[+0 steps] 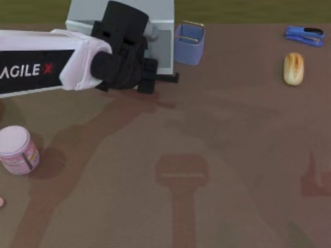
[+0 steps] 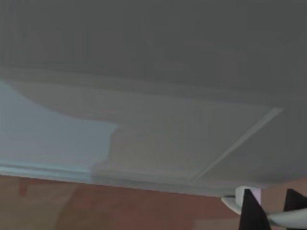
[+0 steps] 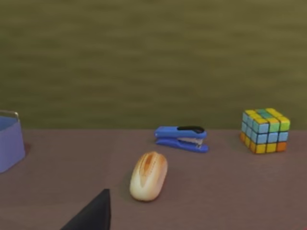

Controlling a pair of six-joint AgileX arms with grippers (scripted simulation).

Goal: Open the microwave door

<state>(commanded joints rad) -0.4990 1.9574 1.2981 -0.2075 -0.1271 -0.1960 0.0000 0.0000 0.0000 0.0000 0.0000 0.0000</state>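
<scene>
Silver-grey, the microwave [image 1: 155, 15] sits at the far edge of the desk, left of centre, with its front facing the near side. Its door [image 1: 164, 49] shows only as a narrow pale strip with a grey window beside the arm, and from above it cannot be told whether it is closed or ajar. The left arm [image 1: 46, 64], white with a black wrist, reaches in from the left edge and covers most of the microwave's front. Its left gripper [image 1: 163, 78] is at the front lower edge of the microwave; in the left wrist view the two dark fingertips [image 2: 252, 211] stand on either side of a white handle-like piece [image 2: 249, 199] under the grey door panel [image 2: 153, 120], and whether they pinch it I cannot tell. A blue-purple square bin [image 1: 190, 43] stands just beside the microwave's right side. Near the far right corner lie a blue stapler [image 1: 304, 35] and, nearer, a bread roll [image 1: 293, 68]. A pink tub [image 1: 18, 150] stands by the left edge. The right wrist view adds a colour cube [image 3: 265, 130] and one dark fingertip [image 3: 93, 213] of the right gripper, whose state I cannot tell.
</scene>
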